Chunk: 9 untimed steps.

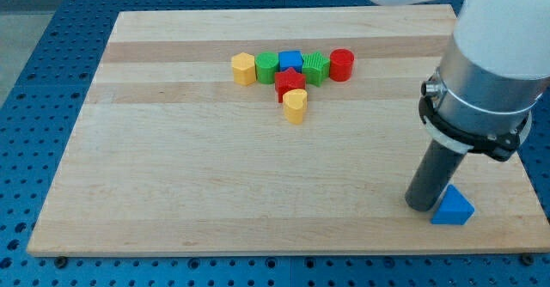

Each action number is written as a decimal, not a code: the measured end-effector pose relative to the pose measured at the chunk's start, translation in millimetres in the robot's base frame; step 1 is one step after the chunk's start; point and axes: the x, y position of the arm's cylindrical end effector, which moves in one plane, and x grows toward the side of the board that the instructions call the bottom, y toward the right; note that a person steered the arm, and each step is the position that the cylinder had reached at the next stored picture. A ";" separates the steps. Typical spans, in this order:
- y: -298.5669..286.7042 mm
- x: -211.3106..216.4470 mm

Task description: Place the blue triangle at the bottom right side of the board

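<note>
The blue triangle (453,207) is sitting at the desk's (172,210) bottom right, near the edge. My tip (421,206) is touching its left side; there is no hand to open or grasp, only a rod. Risk: further pushing rightward is likely sending it off the edge. The cluster of yellow, green, blue and red blocks (292,74) is lying well apart, obstructing nothing.

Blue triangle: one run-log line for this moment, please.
blue triangle: bottom right of board | my tip: touching its left side | other blocks: clustered at top centre
</note>
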 end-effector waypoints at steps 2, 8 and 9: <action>-0.8 20.2; 28.1 12.0; -5.9 -2.3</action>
